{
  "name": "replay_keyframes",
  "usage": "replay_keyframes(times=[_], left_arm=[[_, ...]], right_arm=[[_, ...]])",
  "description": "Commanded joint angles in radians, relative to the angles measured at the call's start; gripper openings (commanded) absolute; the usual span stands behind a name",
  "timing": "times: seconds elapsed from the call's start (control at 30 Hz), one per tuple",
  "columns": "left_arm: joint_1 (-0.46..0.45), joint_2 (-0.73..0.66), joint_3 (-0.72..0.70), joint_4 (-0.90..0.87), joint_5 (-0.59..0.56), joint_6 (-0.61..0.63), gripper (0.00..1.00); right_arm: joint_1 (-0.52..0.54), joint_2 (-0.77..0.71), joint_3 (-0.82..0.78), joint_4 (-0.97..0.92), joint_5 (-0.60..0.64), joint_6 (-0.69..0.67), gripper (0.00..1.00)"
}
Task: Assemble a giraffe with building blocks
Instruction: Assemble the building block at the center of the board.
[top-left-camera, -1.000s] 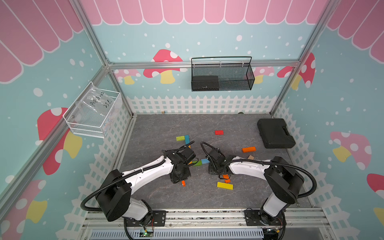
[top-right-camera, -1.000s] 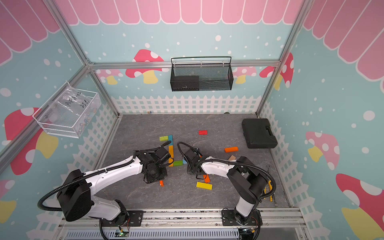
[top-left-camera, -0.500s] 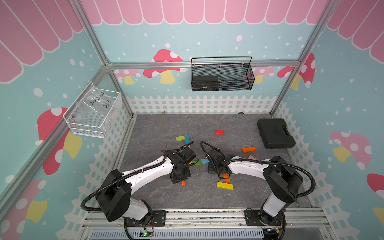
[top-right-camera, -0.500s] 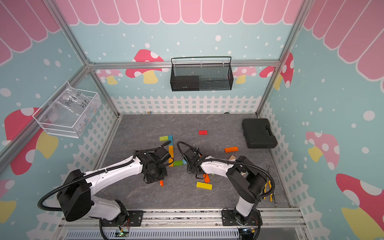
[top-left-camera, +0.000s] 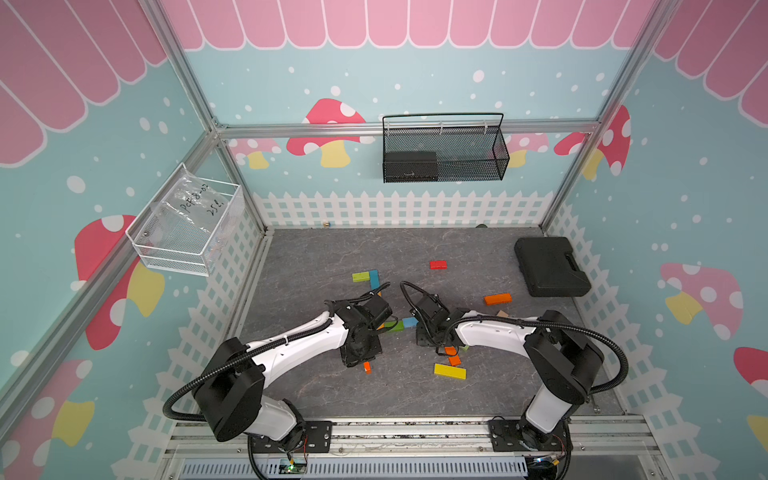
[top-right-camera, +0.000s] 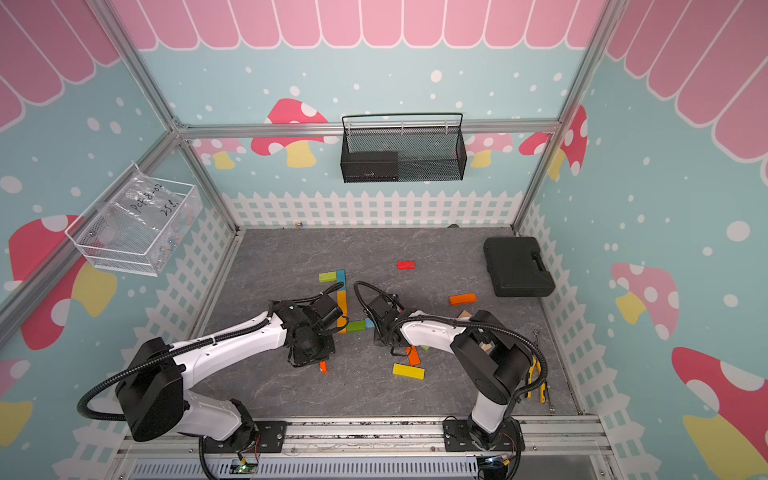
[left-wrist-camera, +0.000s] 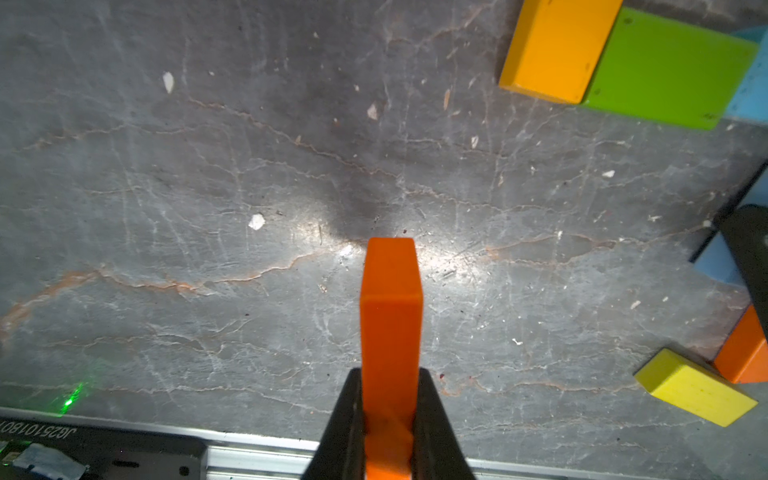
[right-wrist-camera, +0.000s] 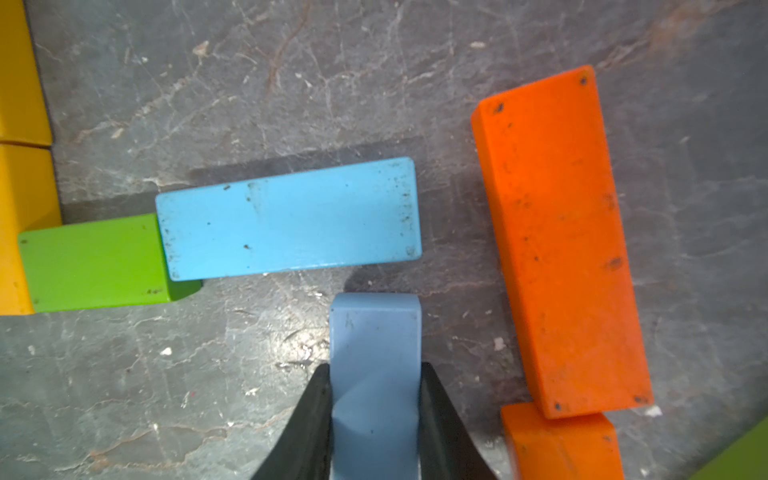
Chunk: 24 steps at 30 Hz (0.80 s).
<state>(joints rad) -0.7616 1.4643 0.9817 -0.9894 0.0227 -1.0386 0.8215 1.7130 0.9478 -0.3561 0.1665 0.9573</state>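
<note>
In the left wrist view my left gripper (left-wrist-camera: 390, 374) is shut on an orange block (left-wrist-camera: 390, 299) that stands on edge, its far end just over the grey floor. My right gripper (right-wrist-camera: 375, 368) is shut on a pale blue block (right-wrist-camera: 375, 328), whose end sits just short of a lying blue block (right-wrist-camera: 291, 216). That blue block butts against a green block (right-wrist-camera: 95, 262), which meets a yellow-orange bar (right-wrist-camera: 20, 187). In a top view the held orange block (top-left-camera: 366, 366) pokes out below the left gripper, and the green block (top-left-camera: 392, 326) and blue block (top-left-camera: 409, 322) lie between the arms.
Loose blocks lie around: a red one (top-left-camera: 437, 264), an orange one (top-left-camera: 497, 299), a yellow one (top-left-camera: 450, 371), two orange ones (top-left-camera: 452, 356) under the right arm, and a green (top-left-camera: 360, 276) and blue (top-left-camera: 374, 277) pair further back. A black case (top-left-camera: 550, 266) sits at the back right.
</note>
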Motion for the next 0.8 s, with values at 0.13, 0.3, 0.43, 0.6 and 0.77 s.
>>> replay_keyframes(times=[0.13,0.3,0.43,0.6,0.77], left_arm=[[-0.007,0.005,0.0,0.009,-0.014,0.009,0.17],[-0.008,0.007,0.0,0.009,-0.012,0.012,0.17],[-0.008,0.009,0.002,0.011,-0.013,0.011,0.17],[-0.01,0.013,0.005,0.011,-0.012,0.011,0.17],[-0.011,0.014,0.005,0.011,-0.012,0.013,0.17]], right_arm=[[-0.005,0.02,0.017,-0.026,0.019,0.004,0.35],[-0.005,0.025,0.024,-0.037,0.028,-0.011,0.35],[-0.005,0.031,0.031,-0.047,0.031,-0.039,0.34],[-0.005,0.043,0.035,-0.059,0.035,-0.063,0.34],[-0.007,0.04,0.029,-0.066,0.046,-0.067,0.36]])
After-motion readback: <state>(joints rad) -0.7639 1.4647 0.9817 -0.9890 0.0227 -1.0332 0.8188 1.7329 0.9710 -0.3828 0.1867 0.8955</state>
